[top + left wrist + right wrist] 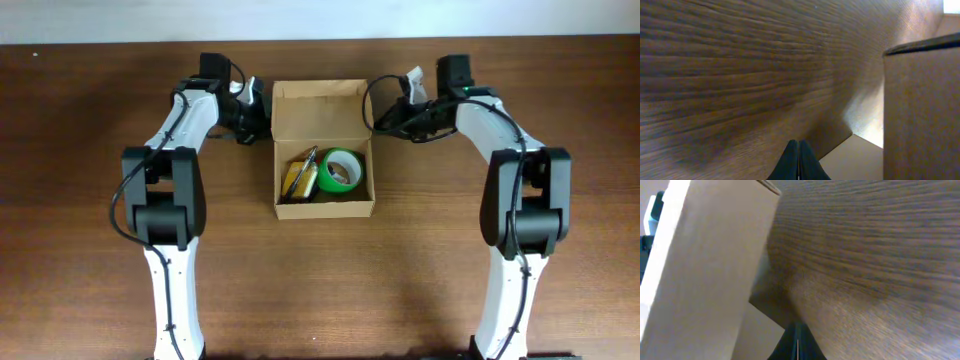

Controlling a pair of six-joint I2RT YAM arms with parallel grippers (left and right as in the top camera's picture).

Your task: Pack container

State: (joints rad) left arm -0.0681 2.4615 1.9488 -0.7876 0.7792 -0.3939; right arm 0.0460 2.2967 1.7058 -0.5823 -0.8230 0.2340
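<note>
1. Your plain tan cardboard box (pixel 320 108) sits mid-table, its hinged flap lid open at the far side. Inside, a green tape roll (pixel 341 171) lies against a yellow-and-black item (pixel 300 175) that is too small to identify.
2. The left fingers (pixel 792 161) and right fingers (pixel 790 347) are each pressed together with nothing visible between them. Each pair sits low over the table, just beside a rear corner of the box.
3. Risk: if you push the lid from one side only, the light box will likely skew across the smooth, wood-grained table (pixel 90 120) — so work both sides evenly.
4. Risk: the glossy tape roll may stand proud of the rim, though you cannot tell from above. If it does, the lid could catch on it and spring back.
5. The cardboard looks thin, matte and easily creased — narrow closed fingertips driven into a wall could dent or buckle it.
</note>
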